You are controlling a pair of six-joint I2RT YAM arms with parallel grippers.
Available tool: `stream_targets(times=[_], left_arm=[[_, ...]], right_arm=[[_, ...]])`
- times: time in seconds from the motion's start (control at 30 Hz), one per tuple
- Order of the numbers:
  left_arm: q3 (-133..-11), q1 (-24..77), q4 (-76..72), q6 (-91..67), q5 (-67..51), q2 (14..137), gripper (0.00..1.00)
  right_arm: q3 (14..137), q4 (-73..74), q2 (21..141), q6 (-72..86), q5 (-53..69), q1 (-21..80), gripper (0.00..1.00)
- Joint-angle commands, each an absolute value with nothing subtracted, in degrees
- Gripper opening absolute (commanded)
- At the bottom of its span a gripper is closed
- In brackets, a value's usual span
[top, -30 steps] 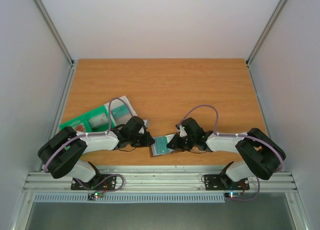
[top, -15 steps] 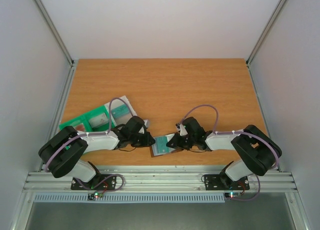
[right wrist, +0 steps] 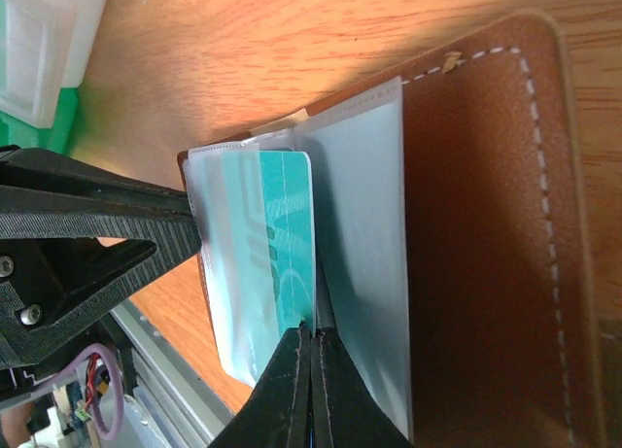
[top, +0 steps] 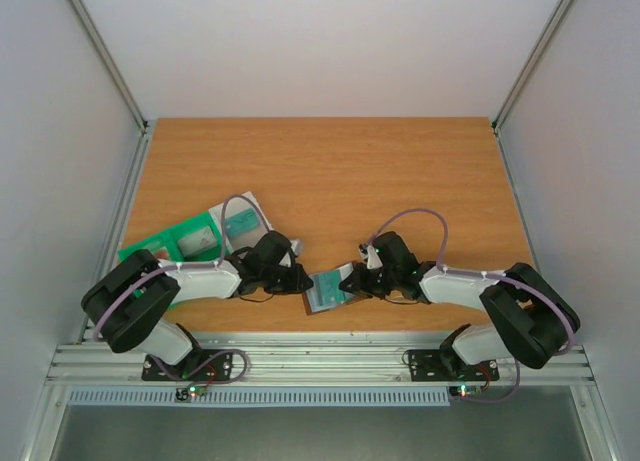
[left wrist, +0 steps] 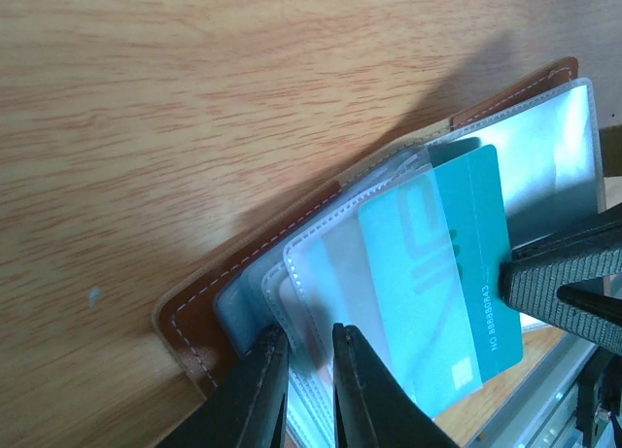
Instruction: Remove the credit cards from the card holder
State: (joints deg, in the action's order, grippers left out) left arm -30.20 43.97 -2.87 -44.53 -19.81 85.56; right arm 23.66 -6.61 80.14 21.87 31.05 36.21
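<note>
The brown card holder lies open near the table's front edge, between the two arms. My left gripper is slightly open at the edges of its clear pocket sleeves. A teal credit card sticks partly out of one sleeve. My right gripper is shut, its tips pinching the edge of that teal card beside the brown cover. One right finger shows at the card's edge in the left wrist view. Any other cards are hidden inside the sleeves.
A flat green tray and a translucent box lie behind the left arm; both also show at the right wrist view's top left, the box and the tray. The table's metal front rail runs just in front of the holder.
The right gripper's jaws have closed on the teal card's edge. The right wrist and the holder have shifted slightly. The left gripper's slight opening at the sleeves is unchanged.
</note>
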Motion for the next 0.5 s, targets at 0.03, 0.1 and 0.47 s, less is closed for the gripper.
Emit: stream_targets(times=[0.03, 0.1, 0.47], left_arm=[[-31.2, 44.3, 3.0, -41.7, -19.4, 89.1, 0.15], [-31.8, 44.3, 3.3, -40.6, -19.6, 89.0, 0.15], [-33.8, 44.3, -1.2, -41.2, -22.9, 91.9, 0.18]], right_arm=[[24.3, 1.4, 78.1, 20.4, 27.4, 34.1, 0.01], [24.3, 3.2, 76.9, 20.0, 27.1, 33.2, 0.01], [27.9, 17.3, 64.1, 16.4, 21.1, 32.7, 0.01]])
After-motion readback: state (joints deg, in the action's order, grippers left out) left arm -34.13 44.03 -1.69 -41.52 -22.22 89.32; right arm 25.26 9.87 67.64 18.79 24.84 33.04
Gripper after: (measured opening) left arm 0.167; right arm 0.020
